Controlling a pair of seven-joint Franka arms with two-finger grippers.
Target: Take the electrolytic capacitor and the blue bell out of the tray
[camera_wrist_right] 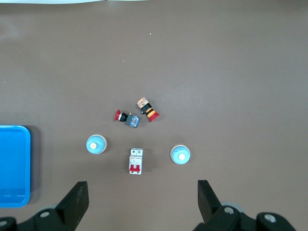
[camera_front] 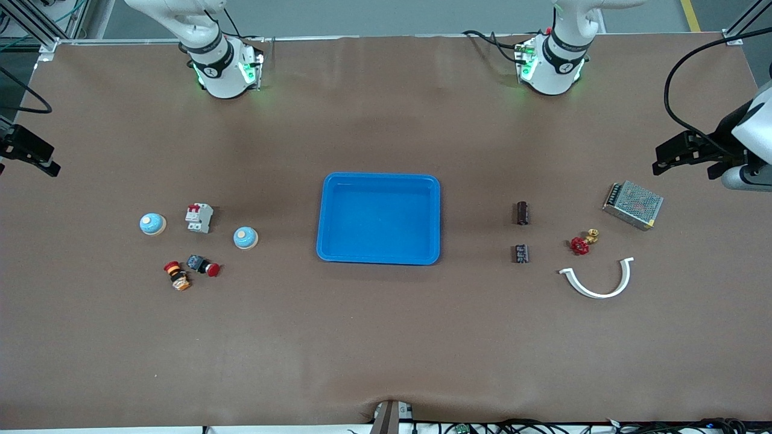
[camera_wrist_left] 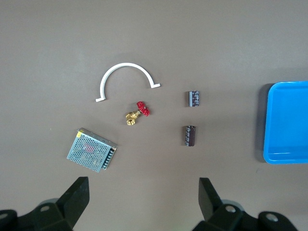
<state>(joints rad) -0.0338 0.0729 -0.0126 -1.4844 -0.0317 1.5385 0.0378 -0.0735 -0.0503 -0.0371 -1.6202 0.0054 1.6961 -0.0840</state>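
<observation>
Front view: blue tray (camera_front: 379,181) sits mid-desk with nothing in it, both arms pulled way out to the sides.

Two electrolytic capacitors (camera_front: 522,213) (camera_front: 521,253) lie on the desk toward the left arm's end, near a red-handled brass valve (camera_front: 582,243), a white curved clip (camera_front: 600,278) and a mesh-cased power supply (camera_front: 632,204). Two blue bells (camera_front: 245,237) (camera_front: 152,223) sit toward the right arm's end, either side of a circuit breaker (camera_front: 199,217), with two red pushbuttons (camera_front: 203,265) (camera_front: 177,276) nearer the camera. Left end effector (camera_wrist_left: 143,202) hangs spread open over its pile; right end effector (camera_wrist_right: 142,202) too, fingers wide apart, holding nothing.
</observation>
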